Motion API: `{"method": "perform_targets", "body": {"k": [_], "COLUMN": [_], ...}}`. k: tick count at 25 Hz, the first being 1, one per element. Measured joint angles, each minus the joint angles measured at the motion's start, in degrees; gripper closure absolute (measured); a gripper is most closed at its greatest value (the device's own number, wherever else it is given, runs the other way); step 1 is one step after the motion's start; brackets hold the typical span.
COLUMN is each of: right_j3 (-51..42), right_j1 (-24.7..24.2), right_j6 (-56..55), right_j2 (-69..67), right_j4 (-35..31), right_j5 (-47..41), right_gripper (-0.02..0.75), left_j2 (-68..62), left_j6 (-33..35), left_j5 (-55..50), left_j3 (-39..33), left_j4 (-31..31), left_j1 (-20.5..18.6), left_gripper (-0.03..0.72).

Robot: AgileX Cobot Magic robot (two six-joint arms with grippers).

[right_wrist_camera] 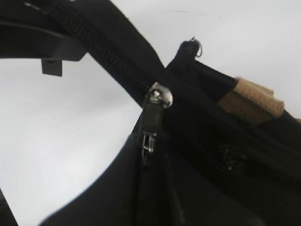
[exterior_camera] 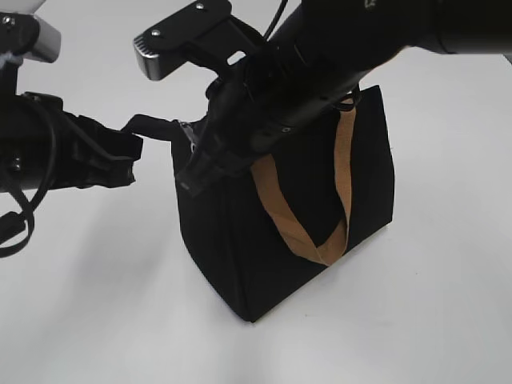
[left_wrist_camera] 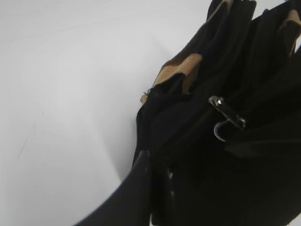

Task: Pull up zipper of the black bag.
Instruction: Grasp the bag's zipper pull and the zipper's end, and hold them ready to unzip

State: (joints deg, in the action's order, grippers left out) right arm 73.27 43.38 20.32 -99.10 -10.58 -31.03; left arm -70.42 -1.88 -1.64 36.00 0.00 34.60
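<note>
The boxy black fabric bag (exterior_camera: 320, 208) stands mid-table. Left gripper (exterior_camera: 132, 148) is clamped on its left end tab. The silver metal zipper slider (right_wrist_camera: 160, 95) sits near that end; right gripper (exterior_camera: 196, 172) is closing on it. Progress appears at an early stage.

The left arm (exterior_camera: 48, 152) reaches in level from nine o'clock, its pincer (exterior_camera: 132, 148) closed on a black fabric tab at the bag's (exterior_camera: 320, 200) top corner. The right arm (exterior_camera: 360, 40) slants down from two o'clock toward the middle, wrist bent, its pincer (exterior_camera: 200, 172) pointing toward seven o'clock and closing at the zipper (right_wrist_camera: 157, 96) on the bag's top edge.
</note>
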Motion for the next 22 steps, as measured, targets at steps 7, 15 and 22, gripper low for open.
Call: {"method": "perform_targets", "body": {"k": [7,15,22], "right_j3": [0.0,0.0,0.0], "right_j1": [0.0,0.0,-2.9], "right_j6": [-0.1,-0.1,-0.8], "right_j2": [0.0,3.4,4.9], "right_j4": [0.1,2.2,2.2], "right_j5": [-1.2,-6.5,-10.1], "right_gripper": [0.738,0.738,0.738], "left_j2": [0.2,0.3,0.3], "left_j6": [0.0,0.0,0.0], "left_j5": [-3.1,-8.8,-12.9], "left_j3": [0.0,0.0,0.0], "left_j4": [0.0,0.0,-2.5], "left_j1": [0.0,0.0,0.0], "left_gripper": [0.687,0.687,0.687]}}
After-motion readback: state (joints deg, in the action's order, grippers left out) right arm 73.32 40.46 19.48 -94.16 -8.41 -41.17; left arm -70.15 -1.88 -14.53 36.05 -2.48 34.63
